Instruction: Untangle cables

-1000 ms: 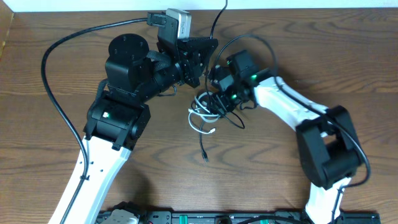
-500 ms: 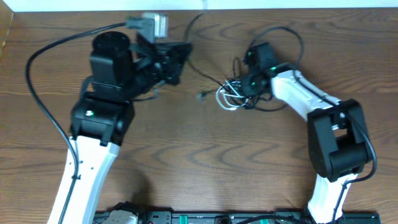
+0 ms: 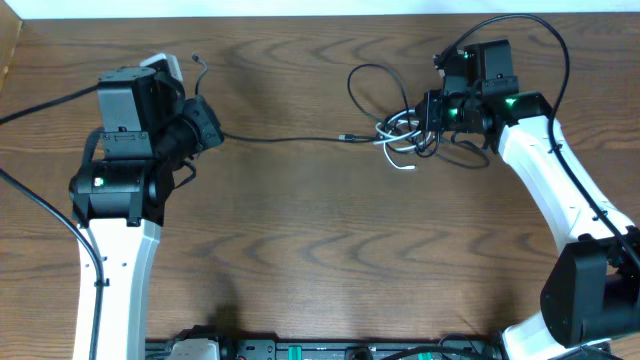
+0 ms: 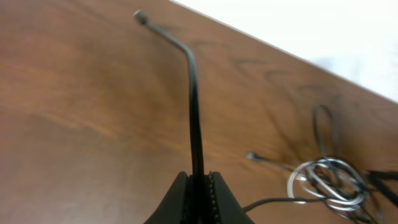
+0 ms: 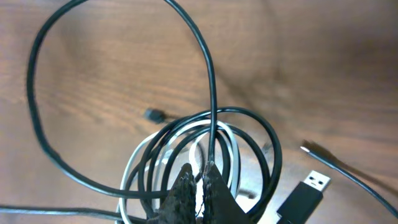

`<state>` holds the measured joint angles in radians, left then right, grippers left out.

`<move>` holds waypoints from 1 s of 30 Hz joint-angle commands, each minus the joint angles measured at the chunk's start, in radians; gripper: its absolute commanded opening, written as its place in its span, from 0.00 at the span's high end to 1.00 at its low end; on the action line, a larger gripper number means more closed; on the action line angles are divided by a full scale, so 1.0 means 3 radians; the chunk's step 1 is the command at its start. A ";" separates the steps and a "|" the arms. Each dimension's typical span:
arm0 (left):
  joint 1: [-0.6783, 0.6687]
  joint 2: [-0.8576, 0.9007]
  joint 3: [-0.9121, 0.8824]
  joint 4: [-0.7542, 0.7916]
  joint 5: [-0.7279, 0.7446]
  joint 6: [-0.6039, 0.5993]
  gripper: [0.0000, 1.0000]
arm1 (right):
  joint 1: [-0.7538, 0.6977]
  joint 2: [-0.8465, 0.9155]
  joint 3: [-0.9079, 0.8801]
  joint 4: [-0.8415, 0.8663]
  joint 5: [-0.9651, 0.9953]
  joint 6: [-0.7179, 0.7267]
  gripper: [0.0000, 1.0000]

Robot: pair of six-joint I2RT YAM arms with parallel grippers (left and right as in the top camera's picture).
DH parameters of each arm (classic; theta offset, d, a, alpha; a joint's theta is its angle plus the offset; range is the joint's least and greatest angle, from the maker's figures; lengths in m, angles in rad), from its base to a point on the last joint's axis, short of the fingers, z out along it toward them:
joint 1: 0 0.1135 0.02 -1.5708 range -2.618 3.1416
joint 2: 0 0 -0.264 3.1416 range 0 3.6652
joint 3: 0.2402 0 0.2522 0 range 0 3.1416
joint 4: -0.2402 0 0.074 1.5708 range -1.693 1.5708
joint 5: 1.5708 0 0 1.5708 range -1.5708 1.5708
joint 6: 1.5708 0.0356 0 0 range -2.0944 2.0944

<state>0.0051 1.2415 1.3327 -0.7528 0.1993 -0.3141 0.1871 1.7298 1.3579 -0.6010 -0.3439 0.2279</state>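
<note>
We have the black cable (image 3: pixel 280 139) drawn out in a nearly straight line well above the worktop (image 3: pixel 300 250). It runs from the 9 o'clock side of the knot to the left tool (image 3: pixel 207 128), over at 10 o'clock on the overhead view. That tool is closed tight on the black cable (image 4: pixel 194 93). On the left wrist view the cord stands pinched between the two fingers. A short free tail pokes out beyond them and bends toward 11 o'clock, with a tiny tip at its end.

Now to the knot itself, at about 2 o'clock on the overhead view. Here the white cable (image 5: pixel 129 174) lies coiled in rings, with black loops laid among and around them. One big black loop swings out toward 11 o'clock from the bundle. A small plug end (image 3: pixel 345 137) hangs above the wood just at the bundle's 9 o'clock edge. A white end trails out at 6 o'clock.

The right tool (image 5: pixel 198 177) is shut, its fingertips right in the middle of the coil. We see a black strand dropping straight into the pinch. Whether a white ring is caught there too, we cannot tell. At 4 o'clock on the right wrist view a black USB plug (image 5: pixel 306 190) hangs above the wood just beside the coil. The two tools sit well apart, at opposite sides of the worktop.
</note>
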 commanded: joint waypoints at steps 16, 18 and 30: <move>-0.0270 0.0752 0.0041 -0.0341 0.2085 0.1466 0.24 | -0.0017 0.0015 0.0011 -0.0127 -0.0671 -0.0066 0.99; -0.0373 0.0774 0.0041 -0.0296 0.2233 0.1586 0.24 | -0.0020 0.0015 0.0011 -0.0123 -0.0673 -0.0065 0.99; -0.1190 0.1114 0.0041 0.0610 0.2614 0.1830 0.25 | -0.0126 0.0015 0.0011 -0.0043 -0.1088 -0.0038 0.99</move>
<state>-0.2955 1.5280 1.3331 -0.6334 0.9455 0.2066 0.1589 1.7344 1.3575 -0.6167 -0.6018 0.2234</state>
